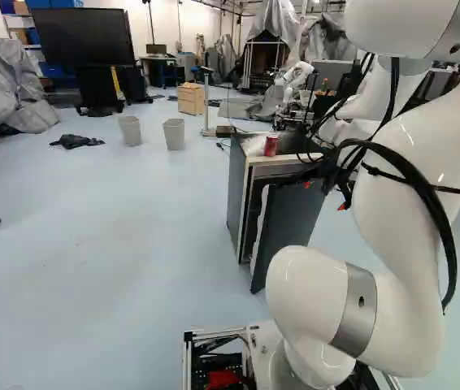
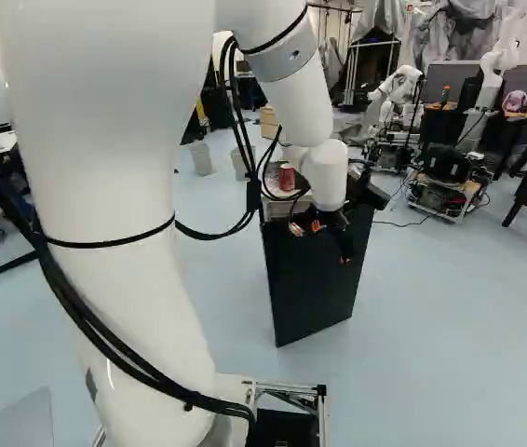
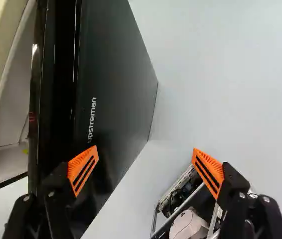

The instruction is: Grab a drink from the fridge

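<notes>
Your jaws (image 2: 330,244) stand wide apart with nothing gripped, one orange pad (image 3: 83,170) by the outer face of the dark door (image 1: 287,231), which you see partly open on the fridge (image 1: 235,195), while the red can (image 1: 271,145) stands on the fridge's top, near its front edge.

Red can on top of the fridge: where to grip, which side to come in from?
I'd grip the red can around mid-body, coming in level from the door side. It stands upright near the front edge of the fridge top, and its round wall should suit two opposed fingers.
</notes>
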Motion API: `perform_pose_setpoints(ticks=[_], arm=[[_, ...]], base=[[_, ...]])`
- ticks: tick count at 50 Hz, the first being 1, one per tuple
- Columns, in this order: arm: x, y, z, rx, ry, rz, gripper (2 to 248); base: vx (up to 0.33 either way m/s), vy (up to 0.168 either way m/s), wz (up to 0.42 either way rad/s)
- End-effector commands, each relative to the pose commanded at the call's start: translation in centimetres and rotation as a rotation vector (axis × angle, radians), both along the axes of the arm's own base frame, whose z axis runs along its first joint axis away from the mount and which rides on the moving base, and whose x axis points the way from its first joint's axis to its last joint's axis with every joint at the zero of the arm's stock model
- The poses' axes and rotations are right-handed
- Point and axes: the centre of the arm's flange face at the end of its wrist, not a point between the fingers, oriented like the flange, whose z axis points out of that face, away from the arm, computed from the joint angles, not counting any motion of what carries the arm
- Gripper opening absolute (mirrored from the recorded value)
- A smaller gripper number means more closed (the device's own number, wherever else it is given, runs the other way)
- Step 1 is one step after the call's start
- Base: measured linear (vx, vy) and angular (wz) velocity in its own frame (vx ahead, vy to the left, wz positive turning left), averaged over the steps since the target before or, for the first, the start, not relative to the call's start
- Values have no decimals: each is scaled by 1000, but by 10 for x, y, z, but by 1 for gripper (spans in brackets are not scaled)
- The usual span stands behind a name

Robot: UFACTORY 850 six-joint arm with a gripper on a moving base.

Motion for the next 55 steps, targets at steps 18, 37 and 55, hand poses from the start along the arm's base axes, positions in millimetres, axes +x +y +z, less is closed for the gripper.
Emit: perform_pose_setpoints(ticks=[18,37,55], arm=[[0,25,0,3,5,45,247],[1,54,0,6,10,99,247],[1,81,0,8,14,155,247]], base=[[0,0,0],[0,0,0],[0,0,0]])
